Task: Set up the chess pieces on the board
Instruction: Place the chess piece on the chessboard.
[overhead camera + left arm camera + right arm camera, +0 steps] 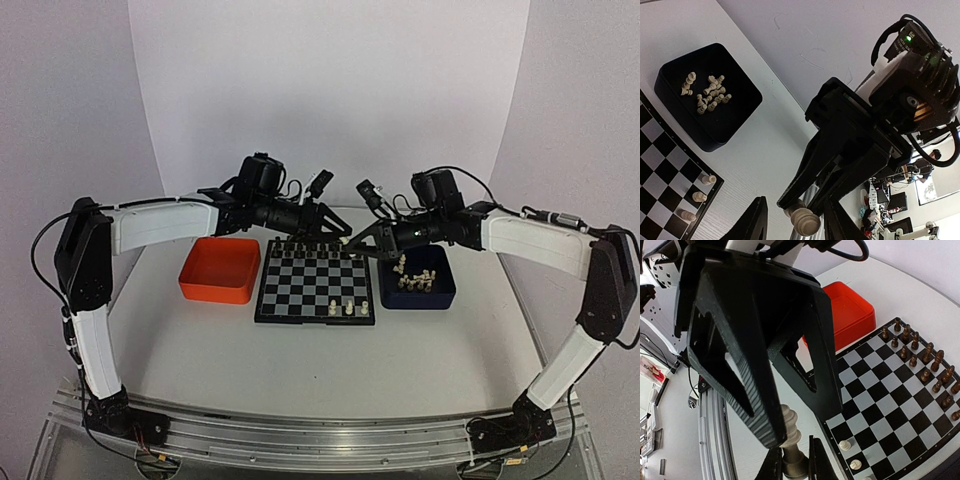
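Top external view, nearest first: a few cream chess pieces (341, 309) stand on the near right squares of the board (300, 285), which lies between an orange tray (218, 283) on its left and a dark blue tray (418, 300) on its right, the latter holding loose cream pieces (413, 278). Black pieces (310, 247) line the board's far rows. Above the far right corner the right gripper (792, 466) is clamped on one cream piece (790, 437), while the left gripper (796, 215) has its jaws apart on either side of that piece; whether they touch it I cannot tell.
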Robot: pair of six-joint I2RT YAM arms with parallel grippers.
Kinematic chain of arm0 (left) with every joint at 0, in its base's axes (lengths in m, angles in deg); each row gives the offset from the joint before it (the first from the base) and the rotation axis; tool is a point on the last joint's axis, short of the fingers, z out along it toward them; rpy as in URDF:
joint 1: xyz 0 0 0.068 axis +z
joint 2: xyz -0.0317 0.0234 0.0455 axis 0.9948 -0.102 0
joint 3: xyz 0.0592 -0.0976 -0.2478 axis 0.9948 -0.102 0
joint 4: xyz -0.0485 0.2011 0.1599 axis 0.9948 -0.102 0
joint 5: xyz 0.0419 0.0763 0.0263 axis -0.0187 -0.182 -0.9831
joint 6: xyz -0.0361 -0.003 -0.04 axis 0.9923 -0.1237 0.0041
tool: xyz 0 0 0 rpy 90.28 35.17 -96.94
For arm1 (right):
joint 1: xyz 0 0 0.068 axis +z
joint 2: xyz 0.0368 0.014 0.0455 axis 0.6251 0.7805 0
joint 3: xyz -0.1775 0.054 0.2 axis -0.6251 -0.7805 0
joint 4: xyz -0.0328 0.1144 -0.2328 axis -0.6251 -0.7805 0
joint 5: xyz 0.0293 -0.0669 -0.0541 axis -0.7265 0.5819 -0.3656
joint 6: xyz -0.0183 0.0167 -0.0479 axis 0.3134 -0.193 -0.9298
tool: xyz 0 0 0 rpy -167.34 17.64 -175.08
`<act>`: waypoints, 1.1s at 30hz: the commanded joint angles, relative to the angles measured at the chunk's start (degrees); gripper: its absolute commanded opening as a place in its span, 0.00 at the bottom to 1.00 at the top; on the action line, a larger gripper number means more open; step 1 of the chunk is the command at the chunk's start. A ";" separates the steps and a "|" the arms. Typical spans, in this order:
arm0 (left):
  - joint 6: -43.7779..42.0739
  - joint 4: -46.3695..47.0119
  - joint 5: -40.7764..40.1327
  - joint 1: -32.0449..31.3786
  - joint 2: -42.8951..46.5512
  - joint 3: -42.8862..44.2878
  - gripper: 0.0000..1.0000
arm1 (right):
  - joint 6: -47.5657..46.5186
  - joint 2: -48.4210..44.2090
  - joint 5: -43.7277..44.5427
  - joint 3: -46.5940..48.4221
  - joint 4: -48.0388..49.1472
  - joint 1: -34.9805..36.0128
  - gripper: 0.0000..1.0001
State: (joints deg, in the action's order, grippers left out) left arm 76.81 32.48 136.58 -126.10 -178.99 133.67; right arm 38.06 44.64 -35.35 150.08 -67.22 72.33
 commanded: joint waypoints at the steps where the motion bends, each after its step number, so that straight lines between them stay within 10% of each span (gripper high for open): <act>1: 1.36 3.18 -1.58 -0.25 2.80 -1.29 0.36 | -1.71 -3.67 0.24 -0.81 -2.05 0.49 0.00; 16: -0.03 0.32 -1.36 -1.90 1.54 0.32 0.31 | -1.25 -3.87 4.22 -0.92 -3.69 0.49 0.00; 33: -0.55 -0.67 -2.16 -2.18 1.50 0.81 0.01 | 0.14 -2.73 4.68 0.42 -4.06 0.51 0.00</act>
State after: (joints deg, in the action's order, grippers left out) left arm 77.17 32.03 134.79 -127.85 -178.97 132.36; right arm 37.55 42.89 -30.40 149.35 -71.36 72.51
